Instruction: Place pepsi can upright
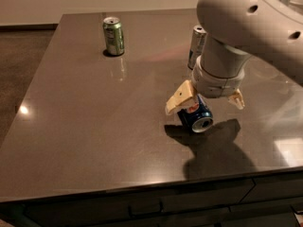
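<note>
The pepsi can (196, 116) is dark blue with a red-white-blue logo. It lies on its side on the dark table (94, 122), right of centre, its silver end facing the front right. My gripper (206, 101) hangs straight over it. The tan fingers (178, 100) are spread open, one on each side of the can's upper part. The arm hides the rear of the can.
A green can (113, 36) stands upright at the far left of the table. A taller slim silver can (196, 46) stands upright just behind my arm. The table's front edge (142, 186) is well below the pepsi can.
</note>
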Controlling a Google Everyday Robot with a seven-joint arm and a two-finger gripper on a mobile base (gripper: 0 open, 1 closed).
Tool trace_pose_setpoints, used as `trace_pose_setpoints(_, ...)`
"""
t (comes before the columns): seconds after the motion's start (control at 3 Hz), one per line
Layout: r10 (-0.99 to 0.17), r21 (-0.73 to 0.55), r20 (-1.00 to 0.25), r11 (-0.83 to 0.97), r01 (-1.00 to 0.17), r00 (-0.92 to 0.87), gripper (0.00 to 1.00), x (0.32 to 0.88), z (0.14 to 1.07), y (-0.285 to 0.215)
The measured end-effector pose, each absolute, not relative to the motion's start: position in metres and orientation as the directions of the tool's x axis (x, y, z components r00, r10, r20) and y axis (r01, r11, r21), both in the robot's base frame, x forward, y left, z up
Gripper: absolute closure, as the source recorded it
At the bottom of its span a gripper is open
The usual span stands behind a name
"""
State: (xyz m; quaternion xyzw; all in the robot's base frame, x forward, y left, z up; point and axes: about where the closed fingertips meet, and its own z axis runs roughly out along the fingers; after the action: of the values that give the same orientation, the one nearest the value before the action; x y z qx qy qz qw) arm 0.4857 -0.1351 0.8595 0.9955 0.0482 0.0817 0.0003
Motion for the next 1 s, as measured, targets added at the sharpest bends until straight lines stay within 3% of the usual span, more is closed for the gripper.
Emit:
trace_pose_setpoints(0.33, 0.106, 0.021, 0.147, -0.994, 0.104, 0.983, 0.0, 0.4849, 0.8544, -0.1324)
trace_pose_setpoints(1.0, 0.086, 0.016, 0.127, -0.996, 0.084, 0.988, 0.41, 0.4848, 0.8505, -0.125)
